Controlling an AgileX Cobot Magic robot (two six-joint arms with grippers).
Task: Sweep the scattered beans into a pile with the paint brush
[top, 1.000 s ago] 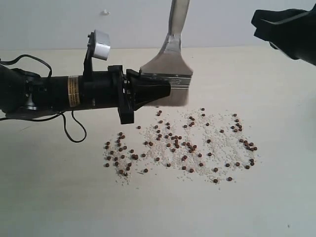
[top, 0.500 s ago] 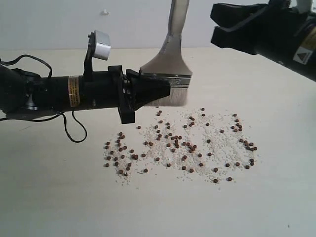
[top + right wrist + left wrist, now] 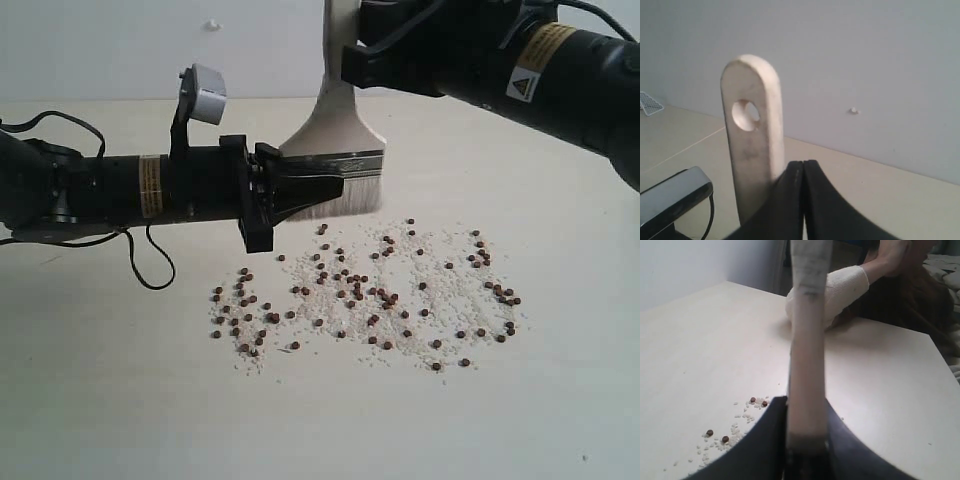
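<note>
The paint brush (image 3: 340, 140) is judged light, stiff through handle and ferrule but soft at the bristles, so a hold is best taken at the ferrule, where it is clamped by the left gripper (image 3: 335, 185) in the upper centre of the exterior frame; the right gripper (image 3: 358, 60) is clenched on nothing, its jaws set beside the handle top. The long axis is held nearly upright; the bristles are pointed down at the table (image 3: 560, 420), just beyond the upper edge of the beans (image 3: 370, 295), the handle up out of frame.

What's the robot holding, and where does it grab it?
The left gripper holds the paint brush by its silver ferrule. The right gripper is shut on nothing.
</note>
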